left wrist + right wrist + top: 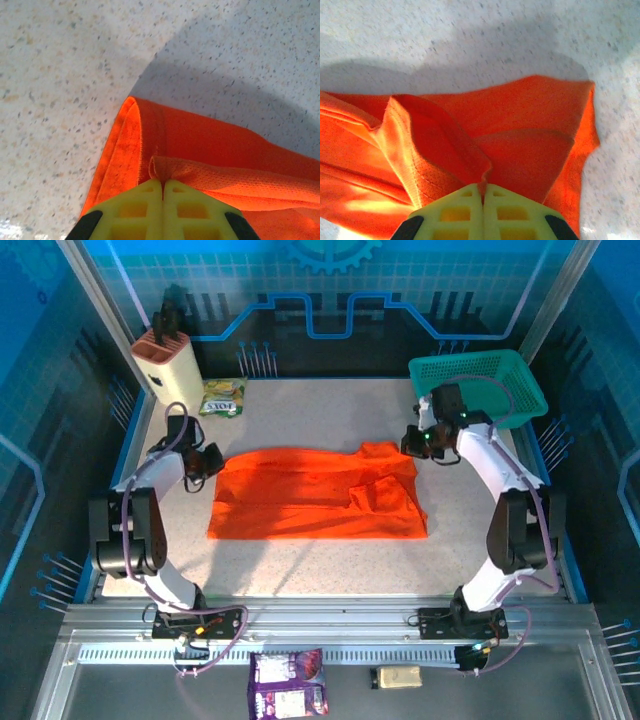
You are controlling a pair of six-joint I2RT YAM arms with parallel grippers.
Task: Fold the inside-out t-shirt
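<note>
We see the orange t-shirt (pixel 320 502) lying spread across the middle of the speckled table (pixel 300 410), mostly flat but wrinkled, with a doubled-over flap toward its right end, and well apart from the teal mesh basket (pixel 468 357) at the far right corner. The left gripper (pixel 163 184) is clenched on a small ridge of cloth at the shirt's far left corner, its yellow fingers pressed together with the fabric nipped at their tips. The right gripper (pixel 482 187) is clamped the same way on a hemmed fold at the far right corner. We judge the shirt light, soft and limp: it should sag and drape between the two pinches and keep no shape of its own, and thin layers could slip or be caught unevenly. The stitched hems and corners look to us like the surest places to hold, taken evenly on both sides so the edge lifts level
</note>
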